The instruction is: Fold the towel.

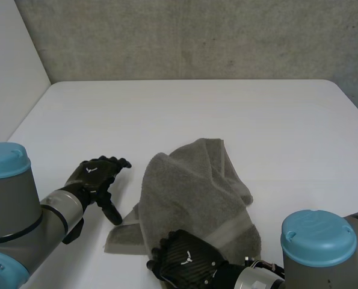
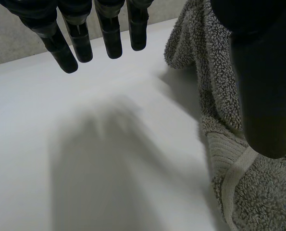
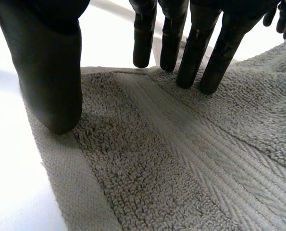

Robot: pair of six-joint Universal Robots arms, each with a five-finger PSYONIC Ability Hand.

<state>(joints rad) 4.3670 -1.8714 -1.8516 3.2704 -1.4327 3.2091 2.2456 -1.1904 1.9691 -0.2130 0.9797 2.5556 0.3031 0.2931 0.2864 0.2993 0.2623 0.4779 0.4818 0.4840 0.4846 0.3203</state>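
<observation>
Right hand [image 1: 185,260]: fingers [image 3: 143,43] straight and slightly spread, tips and thumb set down on the near end of the grey terry towel [image 3: 133,192], beside its woven band [image 3: 191,149] — pressing, not pinching.

Left hand [image 1: 96,176]: fingers relaxed and apart, holding nothing, just beside the towel's left edge.

The towel lies bunched in a rumpled heap on the white table [image 1: 185,108], toward the robot's side.

Judgement: light, soft and limp (it will likely sag and drag rather than hold shape). The flat hemmed edge and corners offer the surest pinch — the corner [image 1: 109,245] near the left hand looks free.

No brand, label or writing can be read.
</observation>
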